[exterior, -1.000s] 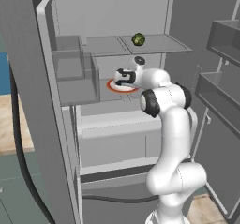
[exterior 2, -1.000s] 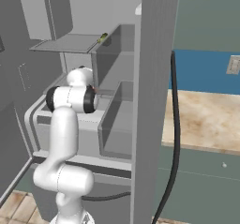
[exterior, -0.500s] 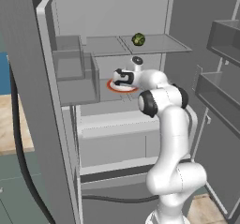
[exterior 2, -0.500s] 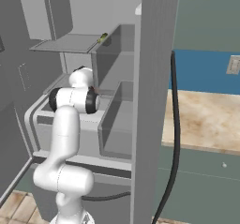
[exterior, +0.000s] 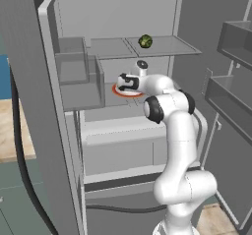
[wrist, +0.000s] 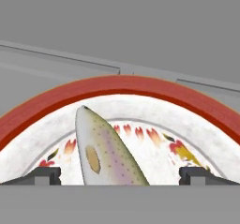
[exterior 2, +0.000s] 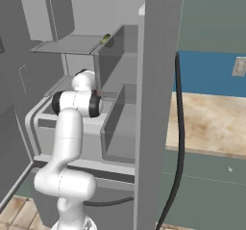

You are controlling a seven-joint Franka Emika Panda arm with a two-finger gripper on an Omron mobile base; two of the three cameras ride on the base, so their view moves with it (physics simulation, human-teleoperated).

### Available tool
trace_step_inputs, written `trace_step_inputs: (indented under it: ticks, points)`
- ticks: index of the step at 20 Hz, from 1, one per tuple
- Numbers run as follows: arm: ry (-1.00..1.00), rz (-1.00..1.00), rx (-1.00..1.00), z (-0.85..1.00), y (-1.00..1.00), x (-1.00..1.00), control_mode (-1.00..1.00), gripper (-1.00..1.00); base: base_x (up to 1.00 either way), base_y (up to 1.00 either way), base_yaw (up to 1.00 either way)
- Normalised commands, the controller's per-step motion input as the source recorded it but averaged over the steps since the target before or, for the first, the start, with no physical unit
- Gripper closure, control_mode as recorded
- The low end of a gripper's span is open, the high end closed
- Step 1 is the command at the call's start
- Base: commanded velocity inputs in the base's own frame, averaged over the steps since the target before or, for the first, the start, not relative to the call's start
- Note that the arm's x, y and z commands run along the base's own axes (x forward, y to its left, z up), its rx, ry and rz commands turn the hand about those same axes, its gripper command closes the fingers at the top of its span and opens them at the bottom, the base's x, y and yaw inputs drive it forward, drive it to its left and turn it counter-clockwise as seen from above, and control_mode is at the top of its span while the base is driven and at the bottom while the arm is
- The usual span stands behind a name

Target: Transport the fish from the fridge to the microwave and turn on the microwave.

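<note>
**Q.** Which step is shown, reading from the arm outward?

**A.** The approach to the pick. The white arm reaches into the tall grey fridge (exterior: 123,27) through its open door. In the hand view, the dark two-finger end effector (wrist: 120,175) hangs over the plate with its jaws open: one tip stands to each side of the small slender silver-grey fish (wrist: 105,155), neither visibly touching it.

**Q.** Where does the fish lie, and how is it oriented?

**A.** On the round white plate with a red-orange rim (wrist: 140,89), which sits on the fridge's middle shelf, near that shelf's back edge in the left base view. In the hand view the long axis runs from the bottom edge up and slightly left, the pointed end aimed towards the plate's far rim. Its body crosses the line between the fingertips, left of centre.

**Q.** What does the next move call for?

**A.** Probably a short descent, then closing across the narrow body. A small sideways correction may centre it first.

**Q.** What lies beyond?

**A.** The grey back wall, and on the glass shelf above, a round dark green ball (exterior: 144,41).
</note>
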Motion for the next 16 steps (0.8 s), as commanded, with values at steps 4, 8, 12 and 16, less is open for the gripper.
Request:
trace_step_inputs:
  ticks: [4, 8, 12, 16]
  points:
    - [0.00, 0.00, 0.00, -0.10, 0.03, 0.09, -1.00, -1.00, 0.00, 0.00, 0.00]
    - [0.00, 0.00, 0.00, -0.06, 0.01, 0.03, -1.00, -1.00, 0.00, 0.00, 0.00]
    - [0.01, 0.00, 0.00, -0.08, 0.00, 0.04, -1.00, -1.00, 0.00, 0.00, 0.00]
    - [0.02, 0.00, 0.00, -0.15, 0.00, 0.01, -1.00, -1.00, 0.00, 0.00, 0.00]
